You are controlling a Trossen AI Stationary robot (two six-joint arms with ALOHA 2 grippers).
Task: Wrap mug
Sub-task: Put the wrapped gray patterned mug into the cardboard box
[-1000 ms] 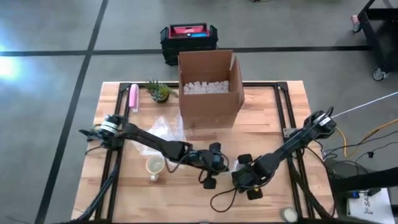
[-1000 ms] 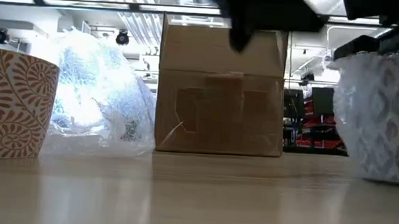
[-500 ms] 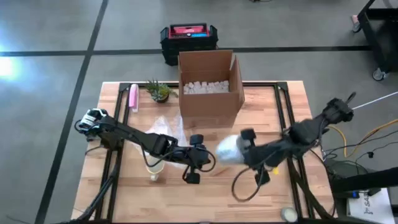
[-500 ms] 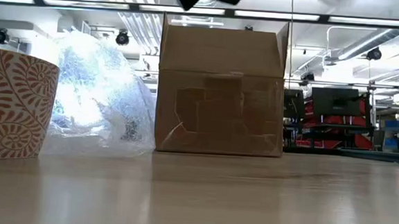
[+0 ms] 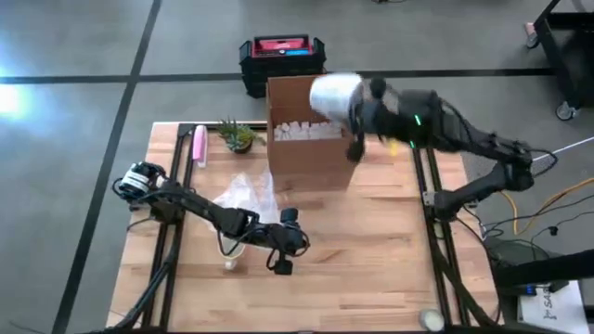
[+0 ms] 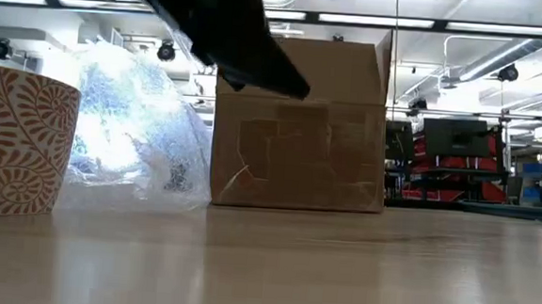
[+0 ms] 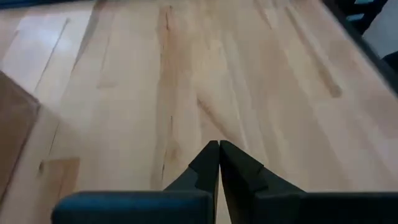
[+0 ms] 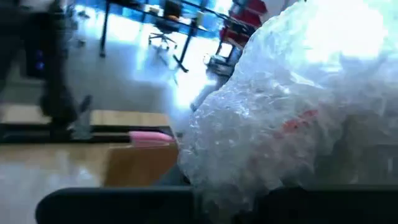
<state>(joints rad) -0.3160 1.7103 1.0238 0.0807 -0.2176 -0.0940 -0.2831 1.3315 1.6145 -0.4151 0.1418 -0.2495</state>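
Observation:
A mug bundled in bubble wrap hangs above the open cardboard box at the table's far side, held by my right gripper; in the right wrist view the bundle fills the picture's right side. A bare mug with an orange leaf pattern stands on the table near the front left. Just right of it my left gripper is shut on nothing, low over the wood. A loose sheet of bubble wrap lies between that mug and the box. My right gripper is shut on the bubble-wrapped mug, coming at it roughly level from the table's right. The bundle's side covers the fingers, so the place of contact is hidden. The bundle is lifted clear, high above the box's opening.
The box holds white packing pieces. A small potted plant and a pink object sit at the far left. A black and red case stands on the floor beyond the table. Bare wood lies at the front right.
My right gripper has risen from the table's near middle and swung toward the far edge, carrying the wrapped mug up over the box. My left gripper has slid toward the table's left, closer to the bare mug, and stays shut.

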